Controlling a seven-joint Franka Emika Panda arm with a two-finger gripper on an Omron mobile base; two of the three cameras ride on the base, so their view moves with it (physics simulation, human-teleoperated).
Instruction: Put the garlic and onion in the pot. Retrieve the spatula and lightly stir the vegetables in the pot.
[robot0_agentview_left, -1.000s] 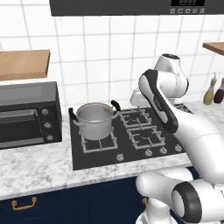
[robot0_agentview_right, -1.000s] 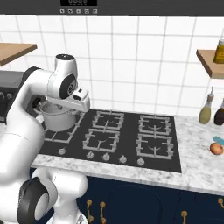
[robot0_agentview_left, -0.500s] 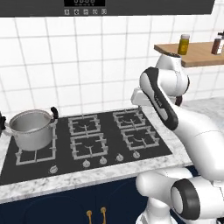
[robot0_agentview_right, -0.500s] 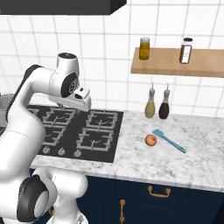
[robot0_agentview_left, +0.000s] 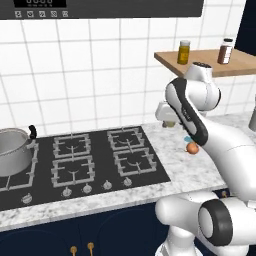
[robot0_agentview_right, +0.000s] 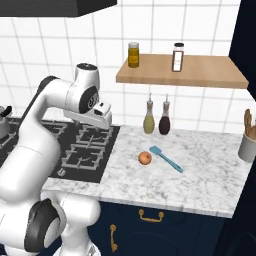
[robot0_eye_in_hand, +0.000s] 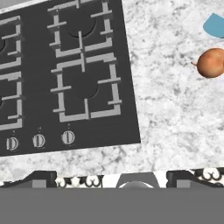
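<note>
On the marble counter (robot0_agentview_right: 210, 165), onion (robot0_agentview_right: 145, 158) lies beside spatula (robot0_agentview_right: 165, 158).

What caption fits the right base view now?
Onion and teal spatula lie apart on the marble counter, right of the stove.

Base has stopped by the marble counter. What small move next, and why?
Probably swing the hand toward the onion and start lowering. It lies loose on the marble counter beside the teal spatula, right of the cooktop, while the hand view puts it off at the upper right edge, not under the gripper. The pot sits far left.
</note>
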